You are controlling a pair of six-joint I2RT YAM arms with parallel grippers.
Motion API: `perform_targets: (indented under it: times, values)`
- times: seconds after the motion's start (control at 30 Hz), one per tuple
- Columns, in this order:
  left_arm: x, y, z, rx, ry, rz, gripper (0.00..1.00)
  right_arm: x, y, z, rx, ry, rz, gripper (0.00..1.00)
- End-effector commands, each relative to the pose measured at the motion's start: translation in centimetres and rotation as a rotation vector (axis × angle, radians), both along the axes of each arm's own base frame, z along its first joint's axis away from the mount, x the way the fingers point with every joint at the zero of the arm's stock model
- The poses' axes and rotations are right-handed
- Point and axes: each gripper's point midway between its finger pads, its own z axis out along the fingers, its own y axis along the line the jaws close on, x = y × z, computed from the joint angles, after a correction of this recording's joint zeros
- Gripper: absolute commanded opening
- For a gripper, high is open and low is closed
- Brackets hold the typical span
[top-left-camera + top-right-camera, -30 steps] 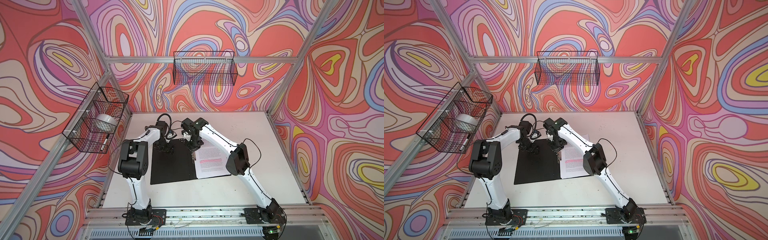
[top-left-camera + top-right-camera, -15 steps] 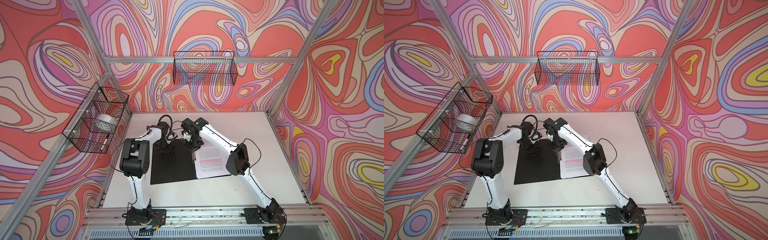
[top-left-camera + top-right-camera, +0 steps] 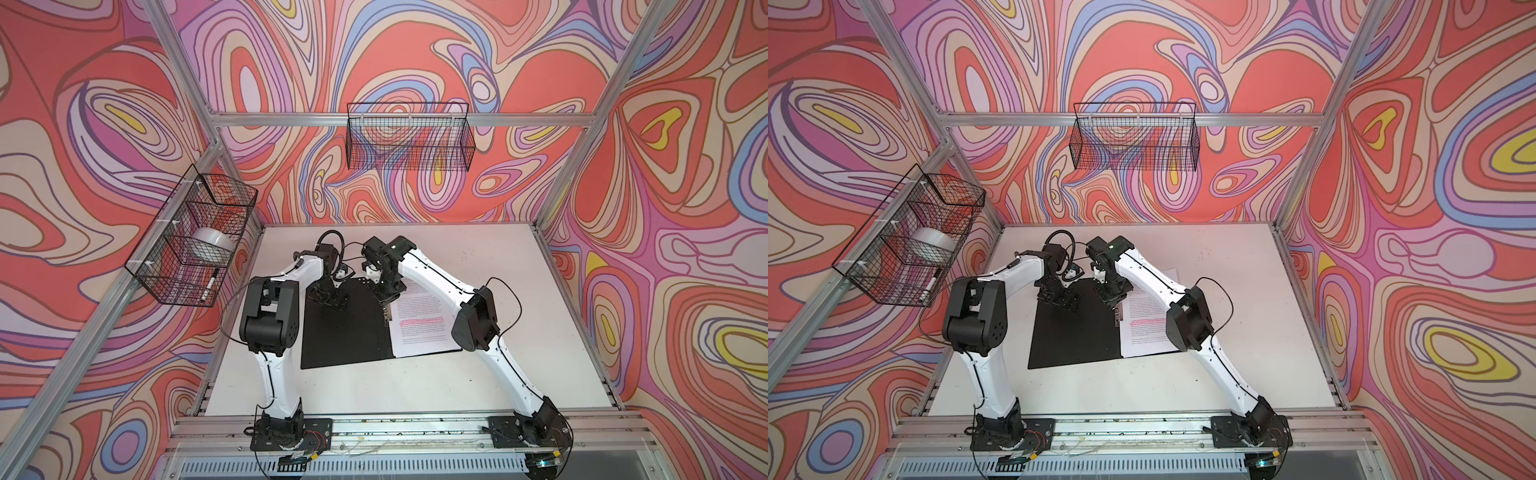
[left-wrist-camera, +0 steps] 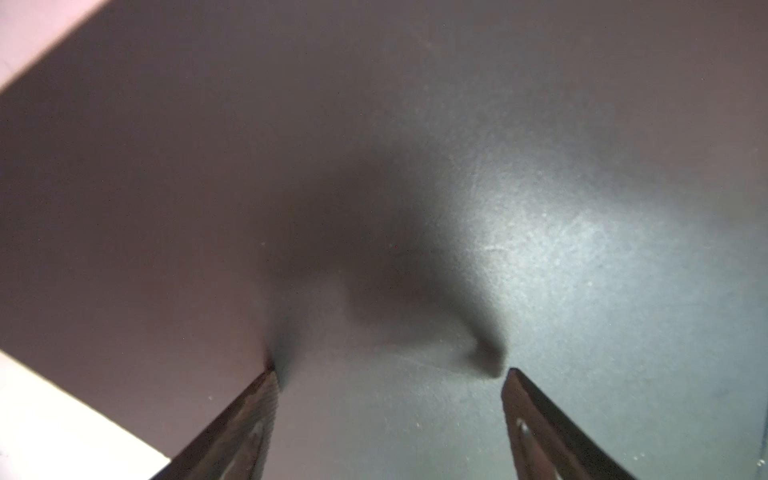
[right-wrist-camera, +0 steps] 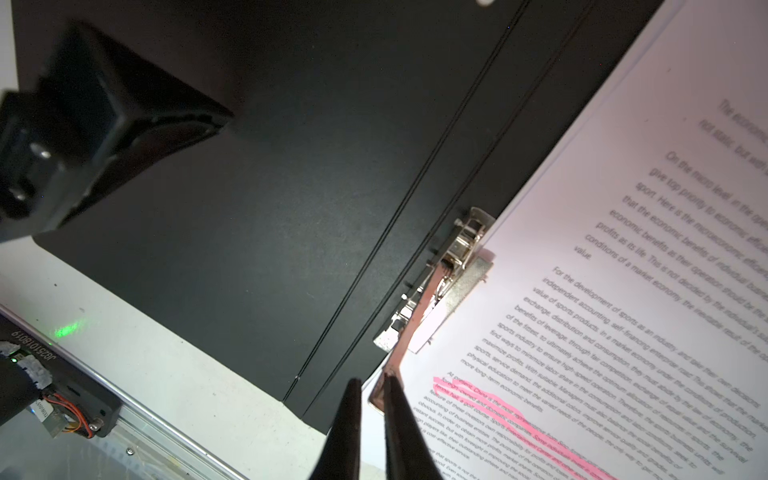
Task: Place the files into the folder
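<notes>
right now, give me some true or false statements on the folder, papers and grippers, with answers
1. The folder lies open on the table, black inside up. True.
2. The papers lie on the bare table, clear of the folder. False: they lie on the folder's half on the right in both top views, next to the metal clip.
3. The left gripper is open over the folder's bare black half. True.
4. The right gripper is wide open. False: its fingers are nearly together, close to the clip's lever.
</notes>
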Motion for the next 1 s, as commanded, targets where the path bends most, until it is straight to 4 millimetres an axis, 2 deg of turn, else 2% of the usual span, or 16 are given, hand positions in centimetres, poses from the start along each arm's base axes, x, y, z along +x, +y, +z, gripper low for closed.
perform_targets:
  times: [0.0, 0.97]
  values:
    - [-2.1, 0.5, -1.8, 0.025, 0.098, -0.004, 0.85, -0.3, 0.1, 0.5, 0.002, -0.001, 0.001, 0.13]
    - [-2.5, 0.2, -1.9, -0.007, 0.127, 0.005, 0.85, -2.2, -2.0, -3.5, -0.149, 0.087, 0.011, 0.12]
